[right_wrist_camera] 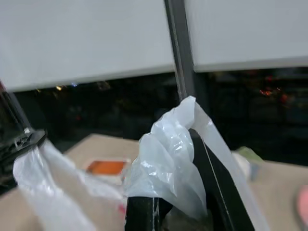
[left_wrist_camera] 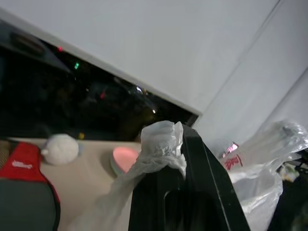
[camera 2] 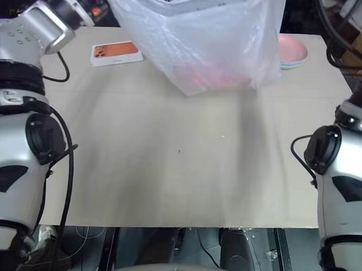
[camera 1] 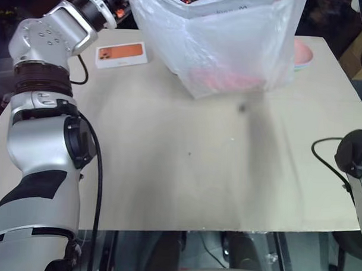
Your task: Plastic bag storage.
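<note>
Above table (camera 1: 168,171), both tools gripping plastic bag (camera 1: 226,42)

A beige table (camera 1: 185,171) carries a white box with an orange printed face (camera 1: 121,54) at its far left, pink and pale green stacked plates (camera 2: 293,52) at its far right, and, in the left wrist view, a white ball-shaped item (left_wrist_camera: 61,148) near a red-and-dark pouch (left_wrist_camera: 21,190).

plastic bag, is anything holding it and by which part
Both claws: the left claw and right claw each pinch a bunched top edge of the plastic bag.
</note>
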Robot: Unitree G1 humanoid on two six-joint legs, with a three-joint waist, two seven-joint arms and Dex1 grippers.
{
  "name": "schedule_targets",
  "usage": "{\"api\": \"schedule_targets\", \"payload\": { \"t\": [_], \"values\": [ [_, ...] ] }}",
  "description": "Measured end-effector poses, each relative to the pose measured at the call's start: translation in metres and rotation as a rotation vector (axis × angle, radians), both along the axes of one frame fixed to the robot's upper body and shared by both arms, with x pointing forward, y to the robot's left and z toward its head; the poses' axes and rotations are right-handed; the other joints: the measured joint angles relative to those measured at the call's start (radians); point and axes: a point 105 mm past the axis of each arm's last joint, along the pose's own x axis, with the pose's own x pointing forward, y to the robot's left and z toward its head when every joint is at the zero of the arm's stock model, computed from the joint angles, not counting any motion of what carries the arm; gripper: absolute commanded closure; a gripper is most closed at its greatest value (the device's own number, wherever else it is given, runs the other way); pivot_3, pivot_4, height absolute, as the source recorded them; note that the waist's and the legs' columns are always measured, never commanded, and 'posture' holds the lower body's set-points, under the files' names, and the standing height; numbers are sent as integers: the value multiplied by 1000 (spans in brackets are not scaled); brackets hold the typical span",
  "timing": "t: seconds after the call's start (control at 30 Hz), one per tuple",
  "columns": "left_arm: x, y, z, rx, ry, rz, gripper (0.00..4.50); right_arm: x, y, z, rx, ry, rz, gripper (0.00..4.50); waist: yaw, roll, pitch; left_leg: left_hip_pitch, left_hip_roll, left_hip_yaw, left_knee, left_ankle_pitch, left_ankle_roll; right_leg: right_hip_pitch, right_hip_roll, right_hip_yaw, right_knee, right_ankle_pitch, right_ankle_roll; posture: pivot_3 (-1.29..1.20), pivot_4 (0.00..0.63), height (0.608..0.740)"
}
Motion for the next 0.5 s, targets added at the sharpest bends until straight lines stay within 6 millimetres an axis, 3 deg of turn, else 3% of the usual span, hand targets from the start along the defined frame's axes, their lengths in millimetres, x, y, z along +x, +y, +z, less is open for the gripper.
{"api": "schedule_targets", "payload": {
  "t": [0.13,0.23,0.4,0.5],
  "values": [
    [-3,-12,-30,73,8,-28,4461,-2,-7,-55,-58,104,-59,4500,-4,0,0,1,0,1,3,-2,3,0,0,2,1,0,0,0,150,740],
    [-10,-26,-74,149,60,-28,4461,-8,-8,-111,-107,206,-95,4500,-5,1,0,2,0,3,5,-2,4,0,0,5,4,0,0,0,150,740],
    [-31,-39,-112,247,65,37,4461,-27,3,-153,-250,216,-125,4500,-3,1,-1,8,0,6,8,-2,4,4,0,9,5,1,1,0,150,740],
    [-44,-47,-138,301,83,64,4461,-34,9,-190,-391,239,-151,4500,5,1,-1,8,0,6,9,-2,4,5,1,9,5,2,2,0,150,740]
  ]
}}
